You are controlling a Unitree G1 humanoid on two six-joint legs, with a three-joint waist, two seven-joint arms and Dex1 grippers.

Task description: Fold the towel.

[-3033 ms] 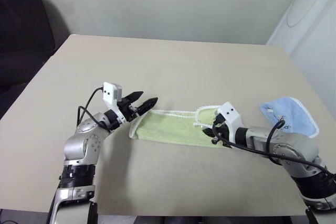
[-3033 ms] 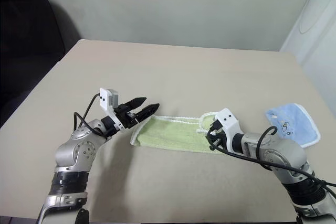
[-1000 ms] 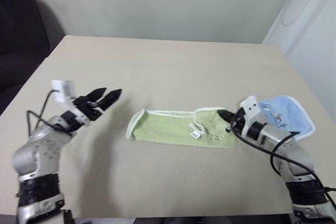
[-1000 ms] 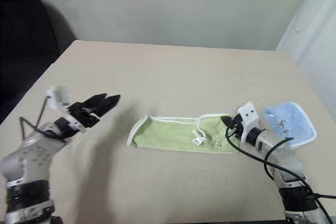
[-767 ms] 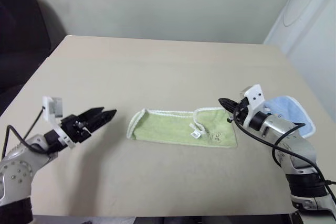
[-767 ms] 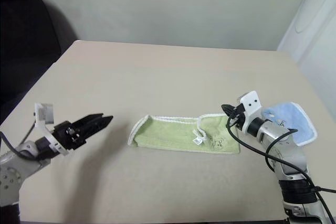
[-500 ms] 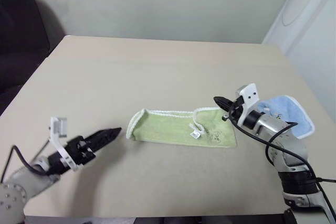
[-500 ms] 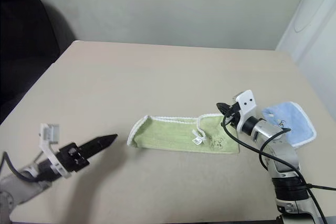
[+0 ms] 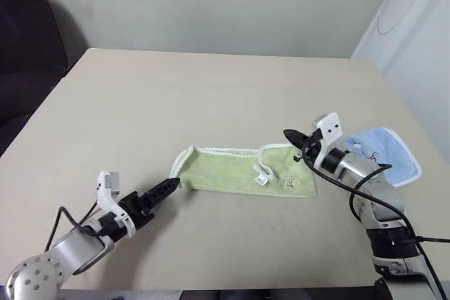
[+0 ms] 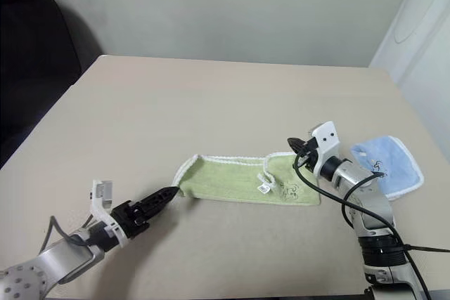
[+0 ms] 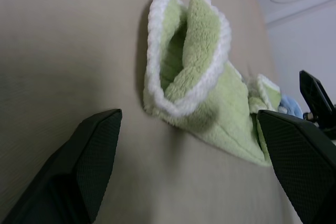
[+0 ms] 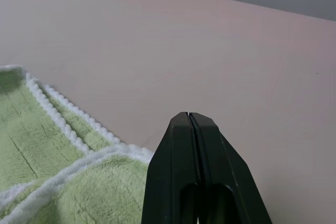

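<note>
Green terry towel (image 9: 242, 173), folded lengthwise, mid-frame on the worktop (image 9: 211, 96).
We log its long axis left to right; left pincer (image 9: 166, 188), spread wide and empty, points at the left end just beside it; right pincer (image 9: 290, 135), shut and empty, hangs over the right end.

Fluffy terry towel (image 9: 242, 172) on smooth matt table (image 9: 211, 96)
</note>
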